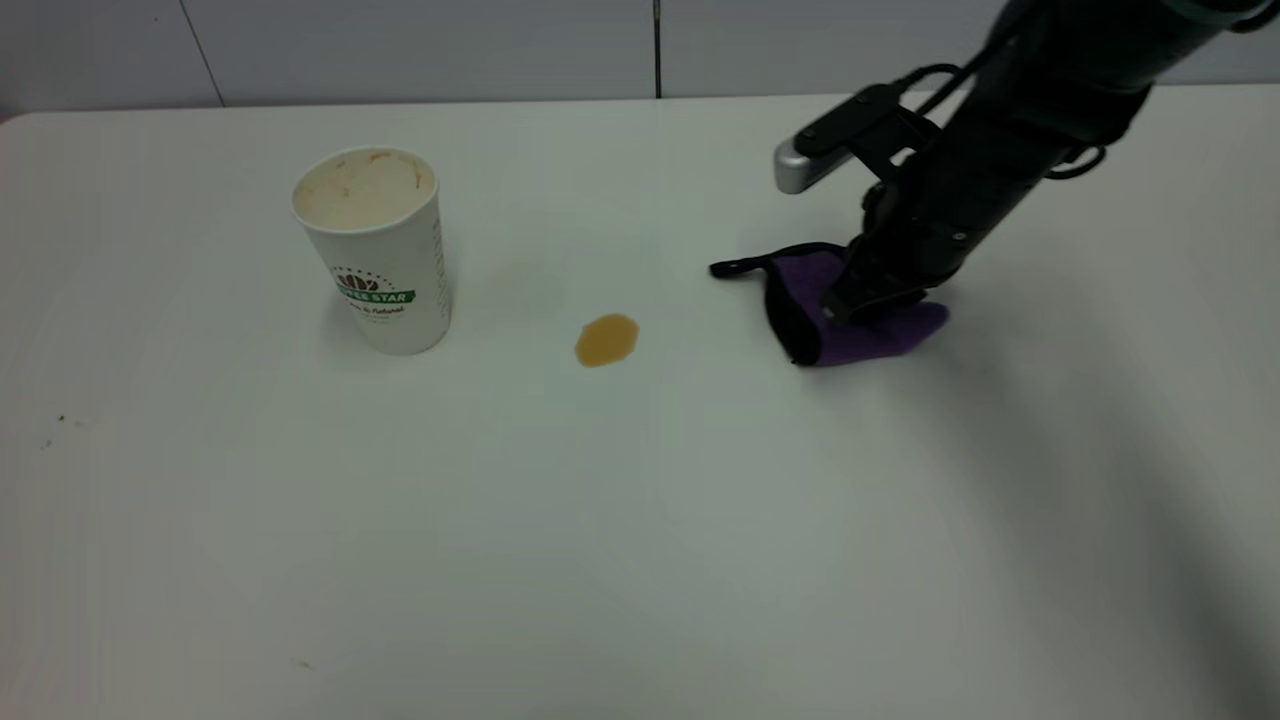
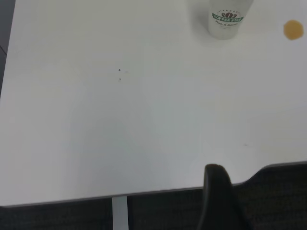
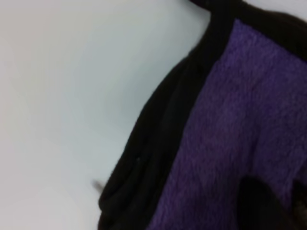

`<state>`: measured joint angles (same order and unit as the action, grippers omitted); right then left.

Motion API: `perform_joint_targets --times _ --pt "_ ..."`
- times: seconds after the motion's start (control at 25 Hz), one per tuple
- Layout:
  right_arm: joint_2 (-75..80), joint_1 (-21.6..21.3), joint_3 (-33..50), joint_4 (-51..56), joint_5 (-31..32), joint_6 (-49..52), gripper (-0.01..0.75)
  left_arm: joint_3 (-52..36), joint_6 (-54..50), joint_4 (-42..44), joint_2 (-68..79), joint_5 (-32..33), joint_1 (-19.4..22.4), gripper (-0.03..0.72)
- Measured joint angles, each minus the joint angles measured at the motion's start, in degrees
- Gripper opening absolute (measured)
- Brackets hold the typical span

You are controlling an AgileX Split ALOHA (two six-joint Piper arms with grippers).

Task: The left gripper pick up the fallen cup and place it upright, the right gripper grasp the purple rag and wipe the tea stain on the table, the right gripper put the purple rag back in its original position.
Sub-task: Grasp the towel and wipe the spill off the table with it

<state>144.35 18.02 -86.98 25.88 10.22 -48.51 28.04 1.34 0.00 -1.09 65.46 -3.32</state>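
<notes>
The cup [image 1: 375, 250] stands upright on the table [image 1: 640, 520] at the left, with its tan-stained inside showing; it also shows in the left wrist view [image 2: 226, 19]. The tea stain [image 1: 606, 340] lies to the cup's right, apart from it, and also shows in the left wrist view [image 2: 293, 29]. My right gripper [image 1: 850, 300] is down on the purple rag [image 1: 870, 335] and shut on it; the rag is bunched, its black edge raised on the stain's side. The rag fills about the right half of the right wrist view [image 3: 230, 143]. My left gripper [image 2: 218, 191] is back at the table's near edge, far from the cup.
A few tiny dark specks [image 1: 62, 420] lie on the table at the far left. The rag's black loop tab [image 1: 735, 268] points toward the stain. The right arm slants in from the upper right.
</notes>
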Motion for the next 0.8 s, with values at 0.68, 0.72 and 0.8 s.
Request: perform_joint_targets --times 0.68,0.72,0.8 --pt "12.58 9.71 -27.61 2.76 14.34 1.88 0.050 0.00 -0.11 0.00 0.00 0.02 0.00 0.470" --pt "12.64 10.68 -27.90 2.77 14.64 1.88 0.050 0.00 -0.11 0.00 0.00 0.02 0.00 0.470" --pt "12.64 12.38 -27.92 2.97 15.34 1.88 0.050 0.00 -0.11 0.00 0.00 0.02 0.00 0.470"
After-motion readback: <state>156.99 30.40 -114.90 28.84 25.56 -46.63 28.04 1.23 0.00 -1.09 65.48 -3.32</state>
